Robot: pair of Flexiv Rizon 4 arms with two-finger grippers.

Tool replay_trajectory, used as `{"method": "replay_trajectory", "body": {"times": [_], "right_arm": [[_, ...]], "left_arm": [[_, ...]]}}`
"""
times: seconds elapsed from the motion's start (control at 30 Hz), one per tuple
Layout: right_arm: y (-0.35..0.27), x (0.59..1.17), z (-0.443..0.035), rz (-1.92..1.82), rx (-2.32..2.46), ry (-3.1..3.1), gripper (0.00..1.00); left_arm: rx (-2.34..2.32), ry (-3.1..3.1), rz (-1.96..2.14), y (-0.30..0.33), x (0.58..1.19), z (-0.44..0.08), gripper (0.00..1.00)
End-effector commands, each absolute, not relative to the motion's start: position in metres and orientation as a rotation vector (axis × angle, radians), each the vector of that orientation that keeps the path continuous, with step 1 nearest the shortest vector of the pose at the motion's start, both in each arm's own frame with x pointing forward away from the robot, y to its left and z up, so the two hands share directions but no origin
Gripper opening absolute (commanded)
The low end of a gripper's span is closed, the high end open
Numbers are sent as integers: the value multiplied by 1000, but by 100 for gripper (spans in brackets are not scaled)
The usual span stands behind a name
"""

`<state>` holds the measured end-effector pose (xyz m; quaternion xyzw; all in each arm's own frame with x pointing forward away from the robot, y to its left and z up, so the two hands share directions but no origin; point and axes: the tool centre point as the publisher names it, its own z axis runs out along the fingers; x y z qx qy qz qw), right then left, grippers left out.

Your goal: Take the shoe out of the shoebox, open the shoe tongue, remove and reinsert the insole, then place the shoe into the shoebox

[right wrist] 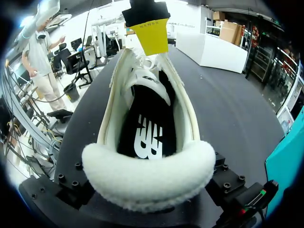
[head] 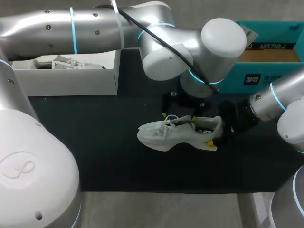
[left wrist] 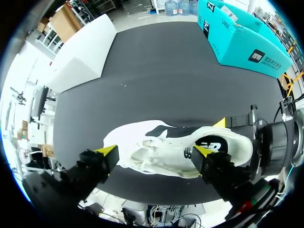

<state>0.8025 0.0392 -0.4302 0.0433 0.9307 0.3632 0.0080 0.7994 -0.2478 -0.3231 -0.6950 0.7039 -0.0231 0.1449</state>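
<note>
A white shoe (head: pixel 178 134) stands upright on the black mat, toe to the left. My right gripper (head: pixel 216 134) is shut on its heel, a yellow tip on either side; in the right wrist view the padded heel collar (right wrist: pixel 149 173) hides the fingertips and the black insole (right wrist: pixel 145 130) shows inside. My left gripper (left wrist: pixel 154 153) hangs open just above the shoe. One of its fingers (left wrist: pixel 107 153) stands by the tongue and laces, the other by the shoe's opening.
An open white shoebox (head: pixel 71 83) holding another white shoe stands at the back left. A teal box (head: pixel 266 78) stands at the back right, close behind my right arm. The mat's front edge runs well in front of the shoe (head: pixel 156 190).
</note>
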Motion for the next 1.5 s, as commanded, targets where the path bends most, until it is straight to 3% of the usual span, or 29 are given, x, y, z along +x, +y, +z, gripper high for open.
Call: {"method": "replay_trajectory", "body": {"times": [0.03, 0.7, 1.5], "right_arm": [[41, 805, -434, 1131, 137, 2909, 0], [41, 805, -434, 1131, 137, 2909, 0], [41, 805, -434, 1131, 137, 2909, 0]], "left_arm": [[-1954, 2046, -71, -247, 803, -322, 100], [-1568, 2345, -75, -296, 819, -347, 100], [-1671, 2401, -152, -268, 810, -348, 100]]}}
